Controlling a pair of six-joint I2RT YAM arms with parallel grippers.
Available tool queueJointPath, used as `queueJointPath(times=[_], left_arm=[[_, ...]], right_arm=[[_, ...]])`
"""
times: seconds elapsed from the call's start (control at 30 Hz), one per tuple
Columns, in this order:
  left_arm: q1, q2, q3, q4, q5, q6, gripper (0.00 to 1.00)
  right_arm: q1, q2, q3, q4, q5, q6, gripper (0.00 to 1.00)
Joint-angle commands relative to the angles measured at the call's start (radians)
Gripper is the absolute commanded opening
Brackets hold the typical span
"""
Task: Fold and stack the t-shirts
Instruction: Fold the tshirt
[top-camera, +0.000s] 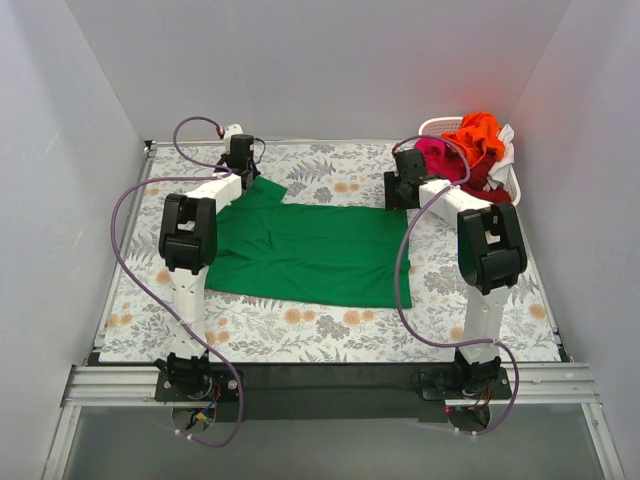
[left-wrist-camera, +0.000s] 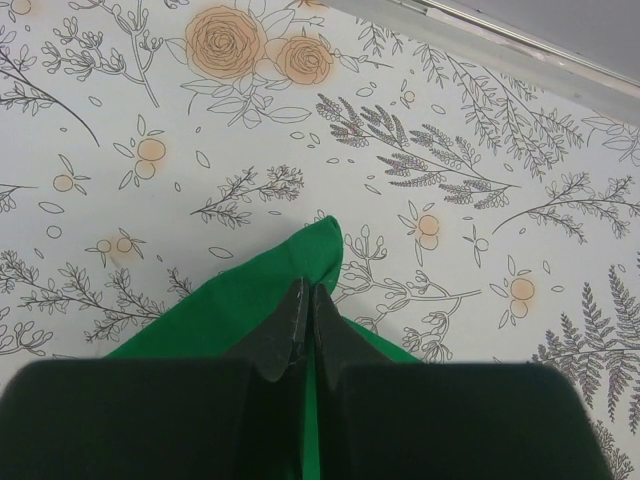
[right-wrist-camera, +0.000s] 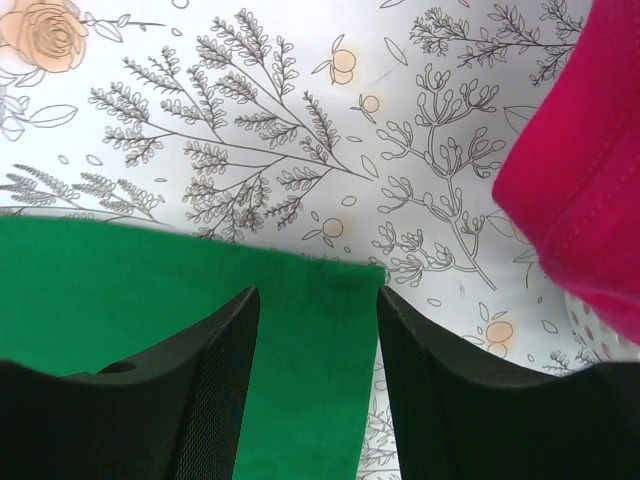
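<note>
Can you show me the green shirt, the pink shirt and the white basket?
green t-shirt (top-camera: 310, 255): top view, the middle of its spread-out body.
pink t-shirt (right-wrist-camera: 585, 170): right wrist view, the cloth at the right edge.
white basket (top-camera: 432, 125): top view, its far left rim.

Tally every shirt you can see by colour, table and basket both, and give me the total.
green shirt: 1
orange shirt: 1
pink shirt: 1
dark red shirt: 1
white shirt: 1, mostly hidden in the basket
Total: 5
</note>
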Motion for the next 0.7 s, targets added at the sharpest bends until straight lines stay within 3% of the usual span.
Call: queueJointPath(times=[0.0, 0.37, 0.67], left_arm=[[0.004, -0.099, -0.011, 0.012, 0.004, 0.011, 0.00], [0.007, -0.093, -0.012, 0.015, -0.002, 0.014, 0.00], [0.016, -0.113, -0.020, 0.015, -0.010, 0.012, 0.00]], right_arm=[[-0.012, 0.035, 0.041, 0.023, 0.030, -0.010, 0.45], [-0.043, 0.089, 0.052, 0.024, 0.022, -0.013, 0.41], [-0.046, 0.087, 0.007, 0.024, -0.019, -0.017, 0.12]])
